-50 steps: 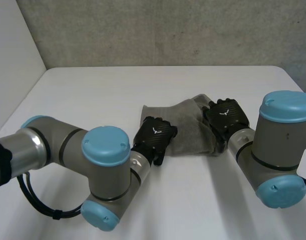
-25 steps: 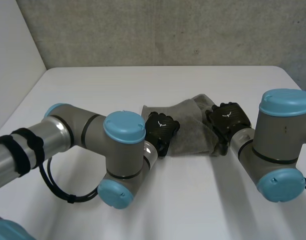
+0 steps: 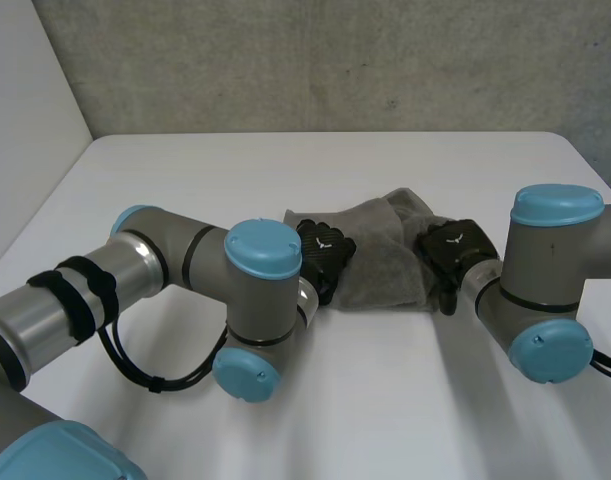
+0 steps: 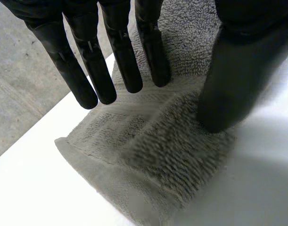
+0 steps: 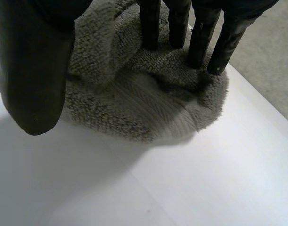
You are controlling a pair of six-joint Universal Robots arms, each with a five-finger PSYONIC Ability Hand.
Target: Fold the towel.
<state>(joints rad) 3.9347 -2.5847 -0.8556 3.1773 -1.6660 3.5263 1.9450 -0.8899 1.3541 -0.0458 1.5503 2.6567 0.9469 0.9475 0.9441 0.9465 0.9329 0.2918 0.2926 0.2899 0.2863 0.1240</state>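
Towel (image 3: 380,265) lies bunched at frame centre. Left hand (image 3: 323,255) is relaxed over its left end, while the right hand (image 3: 447,250) presses straight fingers into the right. It looks like grasp setup, with pinching an edge next.

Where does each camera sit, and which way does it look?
Head view: behind and between the arms, looking down at table, towel, left hand, right hand.
Left wrist view: on the left wrist, along its straight fingers to a towel corner.
Right wrist view: on the right wrist; fingers press the towel's bunched end.
All share the towel.
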